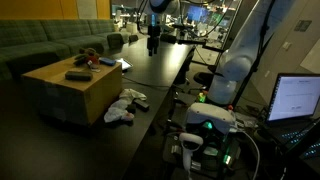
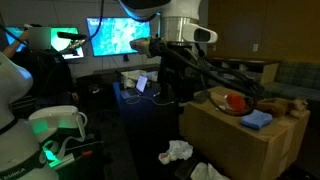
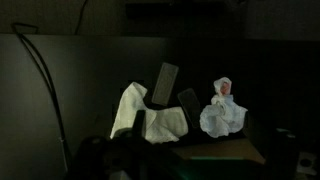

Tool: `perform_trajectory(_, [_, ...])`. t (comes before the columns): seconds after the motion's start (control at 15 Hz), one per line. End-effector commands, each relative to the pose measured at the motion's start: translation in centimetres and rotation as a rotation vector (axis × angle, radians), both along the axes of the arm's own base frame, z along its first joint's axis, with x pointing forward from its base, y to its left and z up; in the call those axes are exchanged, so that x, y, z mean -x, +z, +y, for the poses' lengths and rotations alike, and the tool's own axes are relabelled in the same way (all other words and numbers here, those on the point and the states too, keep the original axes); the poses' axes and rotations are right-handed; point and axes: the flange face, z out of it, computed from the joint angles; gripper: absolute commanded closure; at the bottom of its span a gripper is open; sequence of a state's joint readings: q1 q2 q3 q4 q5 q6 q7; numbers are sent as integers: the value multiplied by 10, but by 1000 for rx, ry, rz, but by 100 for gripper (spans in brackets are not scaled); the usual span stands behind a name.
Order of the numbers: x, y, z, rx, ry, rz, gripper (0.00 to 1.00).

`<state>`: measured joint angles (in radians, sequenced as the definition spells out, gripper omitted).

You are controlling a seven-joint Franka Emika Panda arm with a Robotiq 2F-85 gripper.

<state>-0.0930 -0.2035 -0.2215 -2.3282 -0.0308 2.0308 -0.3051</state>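
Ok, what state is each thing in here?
hand: raised, open or shut unclear in the dark.
box: upright, things on top.
cloths: crumpled, lying beside the box.
blue cloth: folded on the box.
monitor: on.
laptop: open, screen lit.

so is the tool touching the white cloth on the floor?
Apart. In an exterior view the tool hangs in the air high above the white cloth, which lies low beside the box. There is a wide dark gap between them.
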Motion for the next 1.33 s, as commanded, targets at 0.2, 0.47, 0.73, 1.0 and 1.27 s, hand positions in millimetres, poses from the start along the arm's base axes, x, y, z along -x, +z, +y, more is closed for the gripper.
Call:
perform_trajectory(0.2, [-2,5,-1,2,0,-9,0])
perform_trajectory(0.47, [-22,2,-1,9,16,-12,0])
perform_trajectory(0.73, [-70,4,-6,37,87,-43,0])
perform_trajectory(1.0, [-135,7,-10,43,180,-99,0])
perform_trajectory(1.27, [-198,2,-3,46,256,-160,0])
